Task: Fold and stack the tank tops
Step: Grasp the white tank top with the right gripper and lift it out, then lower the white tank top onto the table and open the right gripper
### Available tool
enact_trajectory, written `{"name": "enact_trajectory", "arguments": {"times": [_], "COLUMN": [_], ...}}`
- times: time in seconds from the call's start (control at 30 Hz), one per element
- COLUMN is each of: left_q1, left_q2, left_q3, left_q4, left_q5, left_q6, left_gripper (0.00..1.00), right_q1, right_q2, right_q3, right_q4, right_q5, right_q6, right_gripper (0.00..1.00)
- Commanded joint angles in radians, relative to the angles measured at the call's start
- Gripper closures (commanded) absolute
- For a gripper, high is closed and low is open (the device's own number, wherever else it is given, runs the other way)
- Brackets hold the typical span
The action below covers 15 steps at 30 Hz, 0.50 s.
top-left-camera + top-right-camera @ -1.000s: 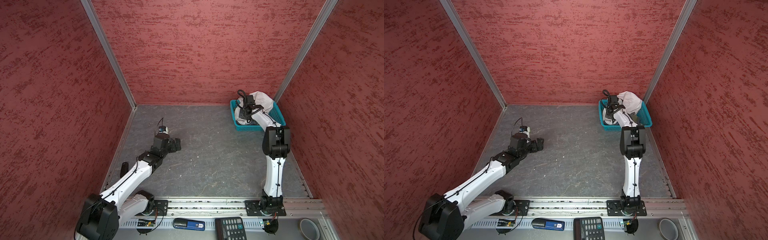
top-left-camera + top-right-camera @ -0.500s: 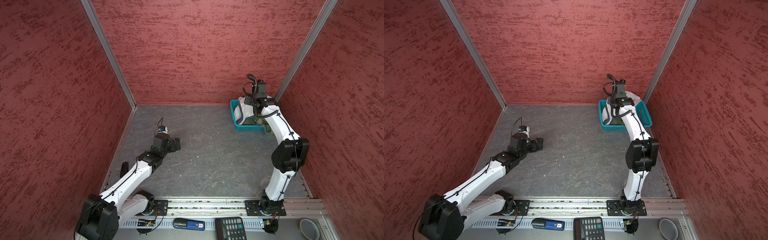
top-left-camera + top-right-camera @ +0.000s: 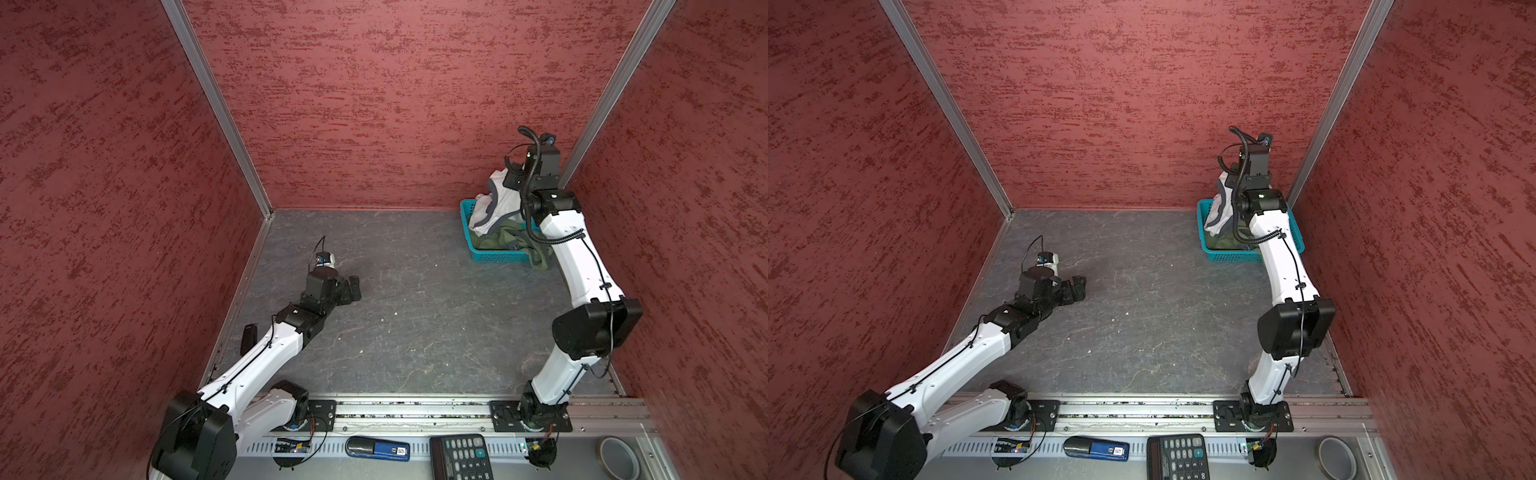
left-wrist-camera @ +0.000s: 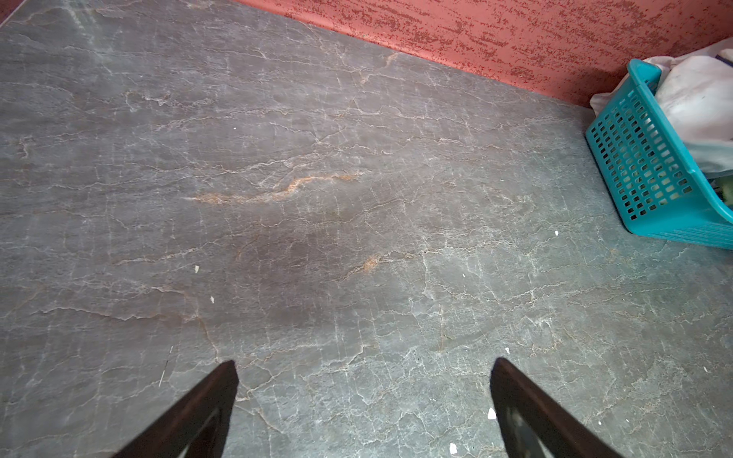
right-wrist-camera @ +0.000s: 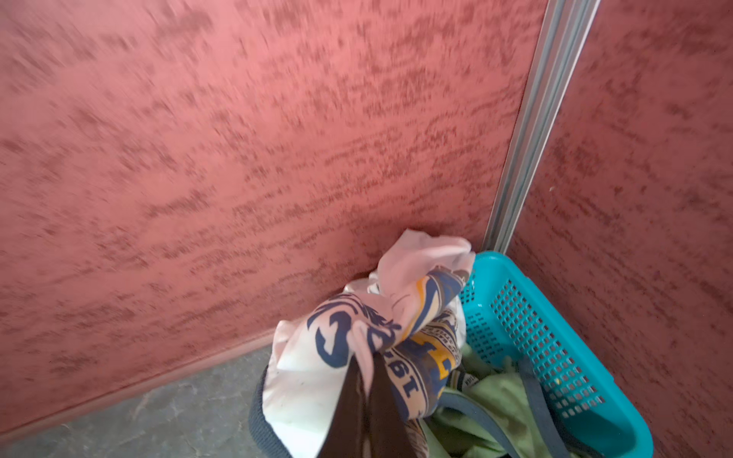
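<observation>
Directions take twelve o'clock as the back wall in both top views. The teal basket [image 3: 494, 257] stood at about one o'clock on the grey table [image 3: 415, 311], tucked into the back corner.

The right gripper [image 5: 367, 361] was above the basket, its jaws clenched on a bunch of the white tank top [image 5: 317, 380]. That garment hung crumpled from the grip with navy print showing. Its lower end trailed down into the basket on the nine o'clock side.

The green tank top [image 3: 505, 237] lay in the basket beneath it, with one fold draped over the rim at about five o'clock.

The left gripper [image 4: 363, 363] sat at about nine o'clock over the table, low over bare surface and well apart from the basket. Its jaws were spread wide and held nothing. It did not touch the surface.

A calculator [image 3: 461, 457] lay on the front ledge at six o'clock, and a roll of tape [image 3: 617, 457] at five o'clock.
</observation>
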Motion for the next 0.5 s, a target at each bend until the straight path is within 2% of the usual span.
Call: {"name": "enact_trajectory", "arguments": {"times": [0.0, 0.17, 0.3, 0.47], "left_q1": [-0.006, -0.005, -0.004, -0.005], "left_q2": [-0.018, -0.022, -0.029, -0.054], "left_q3": [-0.012, -0.015, -0.018, -0.024], "left_q4": [0.014, 0.015, 0.013, 0.006], "left_q5": [-0.017, -0.021, -0.03, -0.058], "left_q6": [0.008, 0.006, 0.003, -0.003], "left_gripper": [0.0, 0.0, 0.0, 0.0], "right_q1": [0.011, 0.07, 0.19, 0.355], "right_q2": [-0.101, -0.118, -0.075, 0.028], "right_q3": [0.084, 0.204, 0.369, 0.603], "right_q4": [0.133, 0.181, 0.174, 0.063], "right_q5": [-0.04, -0.105, -0.109, -0.136], "right_q6": [0.012, -0.022, -0.115, -0.191], "right_gripper": [1.0, 1.0, 1.0, 1.0]}}
